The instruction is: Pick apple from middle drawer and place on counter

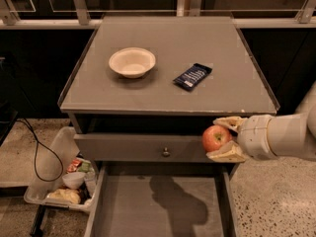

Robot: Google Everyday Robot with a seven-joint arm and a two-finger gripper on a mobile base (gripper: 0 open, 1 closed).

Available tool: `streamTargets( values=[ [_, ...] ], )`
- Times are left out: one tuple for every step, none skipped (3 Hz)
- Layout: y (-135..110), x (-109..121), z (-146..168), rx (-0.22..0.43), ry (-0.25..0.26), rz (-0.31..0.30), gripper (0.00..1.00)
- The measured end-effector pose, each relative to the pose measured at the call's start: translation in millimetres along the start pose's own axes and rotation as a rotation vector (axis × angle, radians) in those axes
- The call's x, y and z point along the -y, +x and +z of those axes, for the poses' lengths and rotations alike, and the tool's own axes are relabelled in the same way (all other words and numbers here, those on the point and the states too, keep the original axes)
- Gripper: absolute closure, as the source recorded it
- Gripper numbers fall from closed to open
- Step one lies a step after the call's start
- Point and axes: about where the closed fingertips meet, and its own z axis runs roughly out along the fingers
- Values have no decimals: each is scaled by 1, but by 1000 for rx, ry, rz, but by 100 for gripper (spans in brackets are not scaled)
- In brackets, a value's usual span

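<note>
My gripper (224, 138) comes in from the right on a thick white arm and is shut on the red apple (215, 138). It holds the apple in the air in front of the closed top drawer front, just below the counter's front edge and above the right side of the open middle drawer (158, 206). The drawer floor is bare, with my arm's shadow on it. The grey counter (168, 78) lies above and behind the apple.
A cream bowl (132, 61) sits at the counter's left and a dark blue snack packet (192, 76) at its middle right. A drawer front with a round knob (166, 153) is below the counter. A white bin of items (66, 181) and a black cable are on the floor at left.
</note>
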Motion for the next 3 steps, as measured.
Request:
streamTargets(
  values=[
    [-27,26,-46,-28,97,-73,100],
    [-69,66,-104,-19,212,-153,100],
    [-69,66,-104,-19,212,-153,100]
  ],
)
